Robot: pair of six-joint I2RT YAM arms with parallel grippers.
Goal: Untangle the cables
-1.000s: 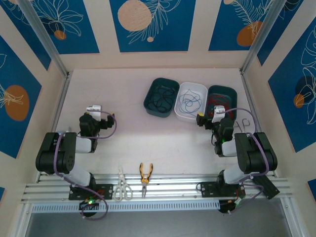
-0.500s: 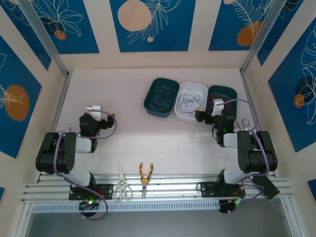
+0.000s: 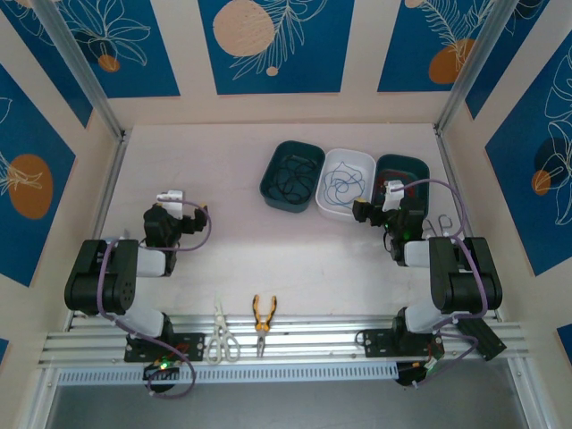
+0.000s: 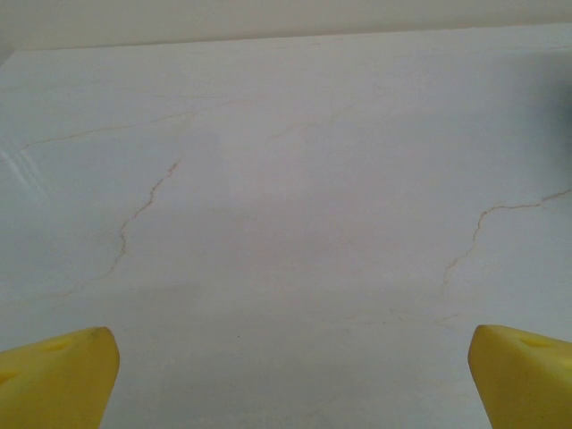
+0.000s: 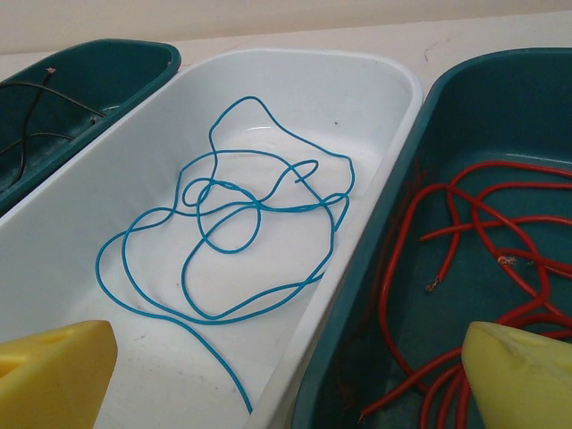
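Cables [image 3: 344,188] lie in smooth oval plastic tubs: black loops [image 3: 290,174] in left teal tub [image 3: 271,183], glossy blue coils [image 5: 241,223] in white tub [image 5: 375,80], red strands [image 5: 500,165] in right teal tub [image 5: 500,98]. Left end effector [image 4: 286,384] released over veined bench [image 4: 286,179]; right end effector [image 5: 286,384] released over the tubs.

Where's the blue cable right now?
The blue cable lies coiled in the white bin, far side of the table, just left of the teal bin holding red cable.

A pale tabletop [image 3: 223,179] with thin marble-like veins is lying under soft, even light. Cream walls [image 3: 357,107] are closing it in on three sides, carrying blue panels [image 3: 304,54] with white leaf outlines and orange discs. Metal posts [image 3: 79,67] are slanting up from the back corners, and a ribbed rail [image 3: 304,344] is running along the near edge.
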